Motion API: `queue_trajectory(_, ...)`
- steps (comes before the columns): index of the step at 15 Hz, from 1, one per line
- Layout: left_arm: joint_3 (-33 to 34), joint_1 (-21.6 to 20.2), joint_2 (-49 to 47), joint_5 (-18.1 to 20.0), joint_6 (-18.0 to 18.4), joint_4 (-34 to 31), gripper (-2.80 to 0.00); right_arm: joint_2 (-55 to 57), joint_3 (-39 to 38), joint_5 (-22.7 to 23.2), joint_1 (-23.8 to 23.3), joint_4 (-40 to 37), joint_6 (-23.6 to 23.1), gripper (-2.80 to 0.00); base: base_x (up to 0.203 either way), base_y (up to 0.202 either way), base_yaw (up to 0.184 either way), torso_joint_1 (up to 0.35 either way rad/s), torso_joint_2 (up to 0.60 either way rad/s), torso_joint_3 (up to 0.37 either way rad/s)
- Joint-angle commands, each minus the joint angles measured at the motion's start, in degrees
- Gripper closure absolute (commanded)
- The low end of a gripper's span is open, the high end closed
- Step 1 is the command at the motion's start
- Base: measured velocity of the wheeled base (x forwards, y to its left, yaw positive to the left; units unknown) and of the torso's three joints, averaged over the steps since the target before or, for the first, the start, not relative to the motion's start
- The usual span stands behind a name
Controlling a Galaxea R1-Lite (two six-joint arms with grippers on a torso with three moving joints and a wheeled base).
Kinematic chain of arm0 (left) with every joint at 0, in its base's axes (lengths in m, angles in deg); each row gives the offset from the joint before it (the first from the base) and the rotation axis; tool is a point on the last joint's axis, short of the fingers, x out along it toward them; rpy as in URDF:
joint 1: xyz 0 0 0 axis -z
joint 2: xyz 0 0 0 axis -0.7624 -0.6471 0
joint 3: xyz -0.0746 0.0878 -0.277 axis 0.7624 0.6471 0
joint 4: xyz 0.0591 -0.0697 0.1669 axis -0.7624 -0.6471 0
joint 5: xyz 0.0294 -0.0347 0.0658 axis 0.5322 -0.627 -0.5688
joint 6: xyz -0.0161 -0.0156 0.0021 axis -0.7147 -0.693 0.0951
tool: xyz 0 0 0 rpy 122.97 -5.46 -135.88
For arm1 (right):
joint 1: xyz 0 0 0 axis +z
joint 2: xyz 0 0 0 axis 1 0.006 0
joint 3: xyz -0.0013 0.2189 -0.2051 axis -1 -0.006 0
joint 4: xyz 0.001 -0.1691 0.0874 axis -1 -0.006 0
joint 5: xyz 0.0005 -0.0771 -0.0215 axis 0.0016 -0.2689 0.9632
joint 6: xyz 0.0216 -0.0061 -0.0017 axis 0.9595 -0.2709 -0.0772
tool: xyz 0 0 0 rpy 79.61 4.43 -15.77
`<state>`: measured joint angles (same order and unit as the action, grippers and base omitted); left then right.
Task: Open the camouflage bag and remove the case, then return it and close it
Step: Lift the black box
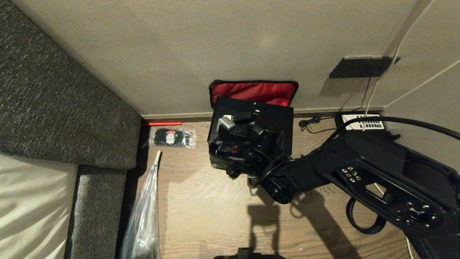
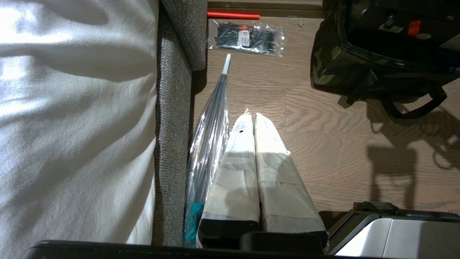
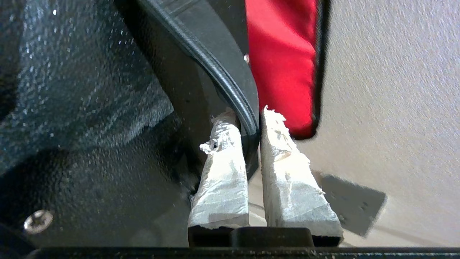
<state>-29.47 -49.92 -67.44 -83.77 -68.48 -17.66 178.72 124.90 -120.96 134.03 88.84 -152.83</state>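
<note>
Right gripper is clamped on the case handle above the open camouflage bag; keep it level while moving.

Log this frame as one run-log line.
stage: case removal/return | right gripper: shut on case handle, above camouflage bag | lid: open, red lining against wall | left gripper: shut, parked over floor

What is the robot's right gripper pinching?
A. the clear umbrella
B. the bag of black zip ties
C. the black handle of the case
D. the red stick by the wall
C: the right gripper has its taped fingers shut on the curved black handle of the case.
</note>
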Motion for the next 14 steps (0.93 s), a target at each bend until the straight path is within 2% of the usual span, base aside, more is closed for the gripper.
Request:
queue_trajectory(1, 0.2, 0.0, 0.1, 0.0, 0.0, 0.0, 0.00, -2.7, -1.0, -0.4, 0.1, -0.2, -0.6, 0.00, 0.000, 0.000, 0.000, 0.000, 0.00, 0.000)
queue_trajectory(5, 0.2, 0.0, 0.1, 0.0, 0.0, 0.1, 0.00, -4.0, -2.3, -1.1, 2.1, -0.3, -1.2, 0.00, 0.000, 0.000, 0.000, 0.000, 0.00, 0.000)
queue_trajectory(14, 0.2, 0.0, 0.1, 0.0, 0.0, 0.0, 0.00, -8.5, -8.7, -3.0, 2.1, -0.6, -1.0, 0.00, 0.000, 0.000, 0.000, 0.000, 0.00, 0.000)
